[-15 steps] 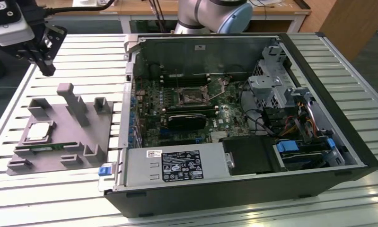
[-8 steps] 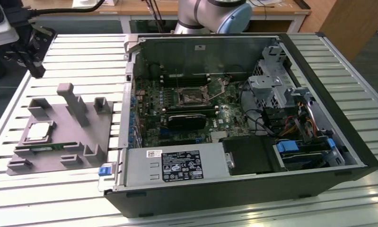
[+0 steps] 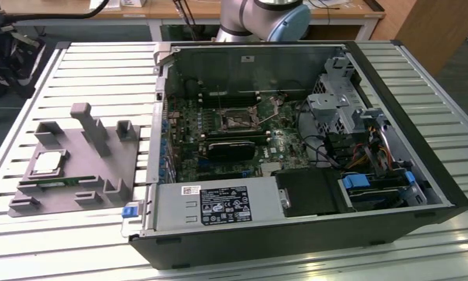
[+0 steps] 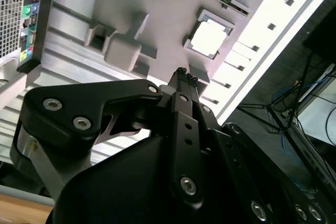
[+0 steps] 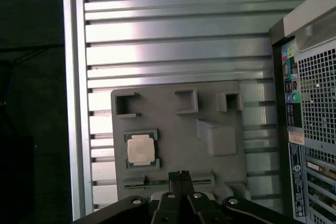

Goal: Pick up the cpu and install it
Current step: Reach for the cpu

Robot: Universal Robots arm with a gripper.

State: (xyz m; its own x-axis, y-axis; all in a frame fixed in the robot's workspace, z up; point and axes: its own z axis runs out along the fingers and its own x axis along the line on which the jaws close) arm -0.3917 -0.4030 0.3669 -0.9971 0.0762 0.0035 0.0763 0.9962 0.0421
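Evidently at the approach stage of pick-up. The cpu (image 3: 48, 162) lay flat in its recess on the grey holder tray (image 3: 85, 167), beside the open computer case (image 3: 296, 240). The gripper (image 5: 178, 174) hung over the tray, fingers pressed together and empty, near the cpu but off-centre. A grasp likely required parting and centring them.

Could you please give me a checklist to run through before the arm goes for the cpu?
1. The cpu lies flat in its recess of the grey tray: ok.
2. Nothing lies on top of the cpu: ok.
3. The pincer is empty: ok.
4. The pincer is open for a grasp: not ok, it is shut.
5. The pincer is lined up over the cpu: not ok, its tips point beside it.
6. The socket in the computer case is ready to receive: cannot tell.
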